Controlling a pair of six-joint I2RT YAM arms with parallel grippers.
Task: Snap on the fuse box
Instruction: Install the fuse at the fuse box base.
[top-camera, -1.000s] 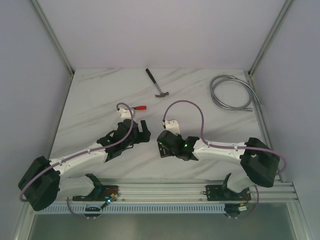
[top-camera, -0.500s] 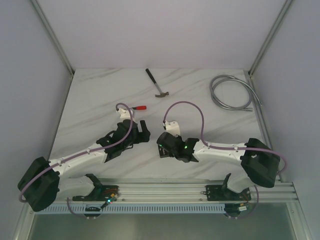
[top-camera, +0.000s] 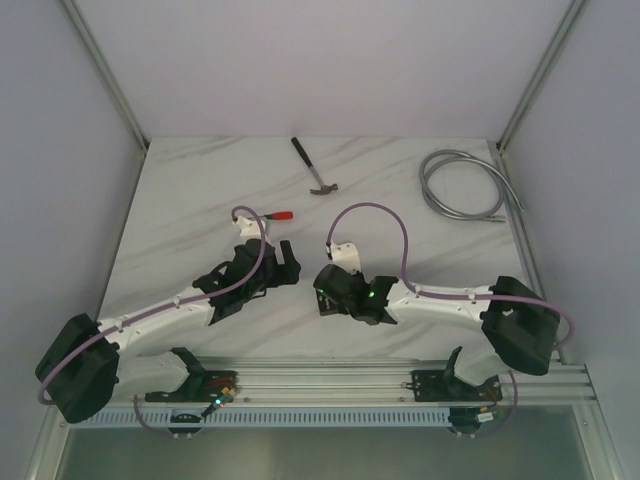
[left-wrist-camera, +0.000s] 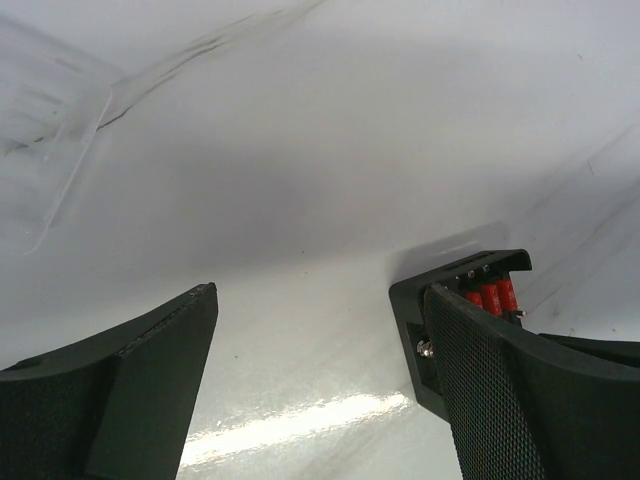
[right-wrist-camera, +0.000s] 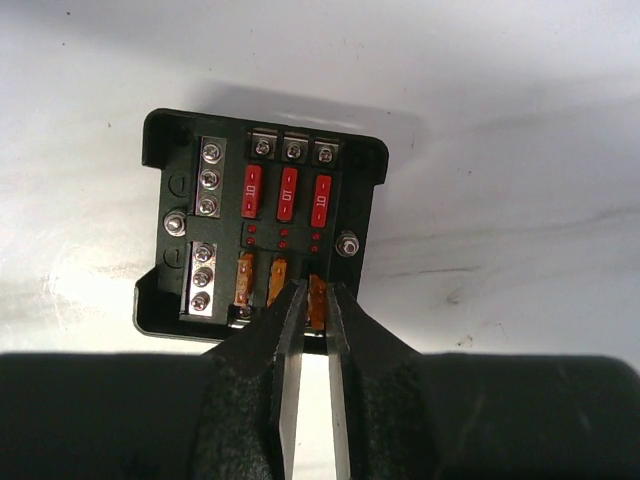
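The fuse box (right-wrist-camera: 262, 225) is a black square box lying open on the white table, with three red fuses in its upper row and orange fuses in its lower row. My right gripper (right-wrist-camera: 315, 300) is above its near edge, shut on the right-hand orange fuse (right-wrist-camera: 318, 297) in the lower row. In the left wrist view a corner of the fuse box (left-wrist-camera: 412, 305) shows just inside the right finger (left-wrist-camera: 500, 400). My left gripper (left-wrist-camera: 320, 300) is open and holds nothing. In the top view both grippers, left (top-camera: 290, 262) and right (top-camera: 322, 298), meet mid-table and hide the box.
A hammer (top-camera: 314, 167) lies at the back centre and a coiled grey hose (top-camera: 462, 187) at the back right. A small red-handled tool (top-camera: 280, 214) lies behind the left gripper. A faint clear plastic outline (left-wrist-camera: 55, 150) lies on the table in the left wrist view.
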